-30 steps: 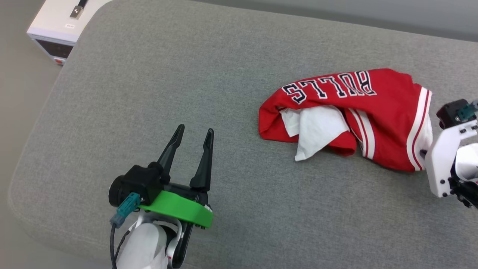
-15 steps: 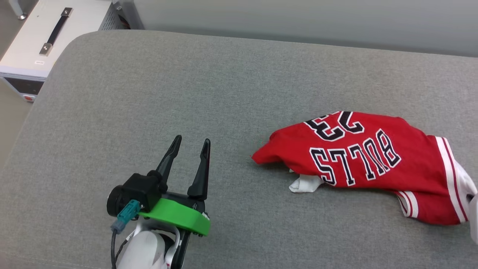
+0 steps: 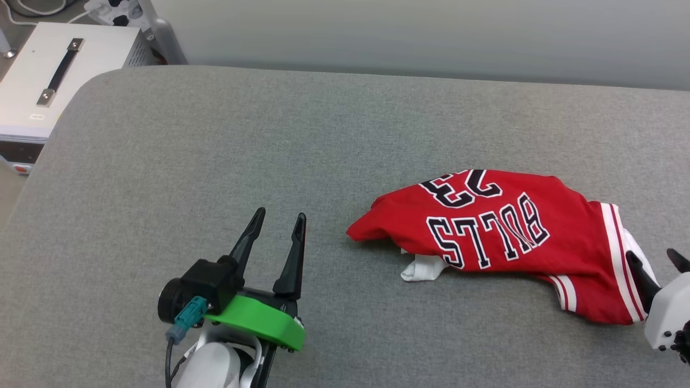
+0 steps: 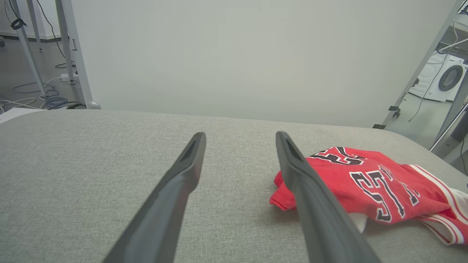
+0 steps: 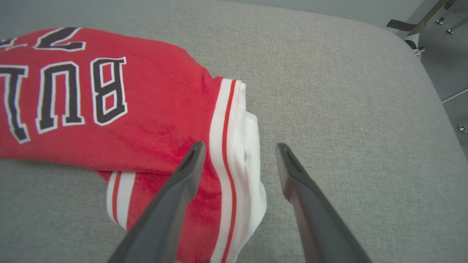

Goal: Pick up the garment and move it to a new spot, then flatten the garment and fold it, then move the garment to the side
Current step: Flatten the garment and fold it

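Observation:
The garment (image 3: 496, 237) is a red jersey lying crumpled on the right half of the grey padded table (image 3: 242, 134), its black "BULLS 23" lettering face up and upside down to me. A white sleeve corner (image 3: 423, 268) sticks out under its near edge. My right gripper (image 3: 649, 256) is open at the garment's right end. In the right wrist view its fingers (image 5: 240, 145) straddle the white, red-striped sleeve edge of the garment (image 5: 128, 117) without clamping it. My left gripper (image 3: 281, 213) is open and empty, left of the garment (image 4: 365, 179) and apart from it, fingers (image 4: 240, 135) spread.
A white equipment box (image 3: 48, 81) with a black handle stands off the table's far left corner. A pale wall runs behind the table. Metal frame legs (image 4: 73, 51) and cables stand at the left, and a washing machine (image 4: 448, 78) beyond the table's right end.
The head camera has tilted, shifting the whole picture. My right gripper has opened and let go of the garment's sleeve end. The garment now lies longer, with the number also showing.

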You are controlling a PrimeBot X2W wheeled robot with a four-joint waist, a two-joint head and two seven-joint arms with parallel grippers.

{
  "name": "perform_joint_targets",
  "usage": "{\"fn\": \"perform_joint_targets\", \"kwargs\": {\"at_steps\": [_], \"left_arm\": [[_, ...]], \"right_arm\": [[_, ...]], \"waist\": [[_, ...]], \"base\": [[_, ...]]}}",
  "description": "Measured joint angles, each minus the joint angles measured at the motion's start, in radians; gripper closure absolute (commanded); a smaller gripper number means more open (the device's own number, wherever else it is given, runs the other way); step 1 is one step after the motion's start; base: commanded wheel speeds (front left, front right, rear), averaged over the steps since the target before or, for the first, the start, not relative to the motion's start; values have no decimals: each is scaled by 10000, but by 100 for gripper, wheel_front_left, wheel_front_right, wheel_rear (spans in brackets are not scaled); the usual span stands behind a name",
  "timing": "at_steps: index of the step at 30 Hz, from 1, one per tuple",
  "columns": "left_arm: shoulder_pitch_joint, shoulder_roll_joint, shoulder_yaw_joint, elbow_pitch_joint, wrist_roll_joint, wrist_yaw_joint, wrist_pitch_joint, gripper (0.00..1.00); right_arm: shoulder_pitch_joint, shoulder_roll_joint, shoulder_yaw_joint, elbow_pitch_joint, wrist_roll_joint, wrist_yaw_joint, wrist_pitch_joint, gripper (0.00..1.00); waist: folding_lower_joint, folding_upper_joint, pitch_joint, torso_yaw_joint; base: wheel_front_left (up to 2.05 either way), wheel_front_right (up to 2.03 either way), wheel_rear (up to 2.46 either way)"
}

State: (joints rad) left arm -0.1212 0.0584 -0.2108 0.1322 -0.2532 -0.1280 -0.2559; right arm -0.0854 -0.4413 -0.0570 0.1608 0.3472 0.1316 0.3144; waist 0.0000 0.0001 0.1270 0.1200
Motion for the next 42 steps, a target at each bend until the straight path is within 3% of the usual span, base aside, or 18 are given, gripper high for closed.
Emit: {"fn": "perform_joint_targets", "kwargs": {"at_steps": [7,8,14,18,25,28,31,38,42], "left_arm": [[230,0,-58,-21,-35,0,0,0],[229,0,-123,-98,-127,0,0,0],[350,-8,-472,-111,-228,0,0,0],[462,-12,-690,-123,-295,0,0,0],[468,-31,-838,-224,-297,0,0,0],[305,52,-1455,-33,-477,0,77,0],[-229,280,-2311,228,-731,0,1432,0],[-1159,648,-3498,44,-1632,100,6399,0],[-1494,711,-3618,-234,-1653,506,7839,0]], "right_arm": [[90,483,-151,-1007,21,0,-2372,0],[372,882,-345,-1475,17,0,-3312,0],[1116,2034,-654,-2140,-244,0,-4755,0],[1299,2564,-679,-2382,-502,0,-5129,0],[1297,2708,-748,-2564,-738,0,-5170,0],[1291,2717,-790,-2614,-786,0,-5120,0],[1289,2748,-874,-2650,-796,0,-5085,0],[1218,2761,-665,-2654,-888,0,-5051,0],[1076,2778,-560,-2640,-911,0,-5087,0]], "waist": [[0,0,-364,-305],[0,-1,-446,-433],[0,0,-486,-527],[0,0,-462,-565],[0,0,-340,-640],[0,0,-228,-712],[0,0,-82,-786],[0,-1,289,-1117],[0,0,513,-1366]], "base": [[0,0,0],[0,0,0],[0,0,0],[0,0,0],[0,0,0],[0,0,0],[0,0,0],[0,0,0],[0,0,0]]}}
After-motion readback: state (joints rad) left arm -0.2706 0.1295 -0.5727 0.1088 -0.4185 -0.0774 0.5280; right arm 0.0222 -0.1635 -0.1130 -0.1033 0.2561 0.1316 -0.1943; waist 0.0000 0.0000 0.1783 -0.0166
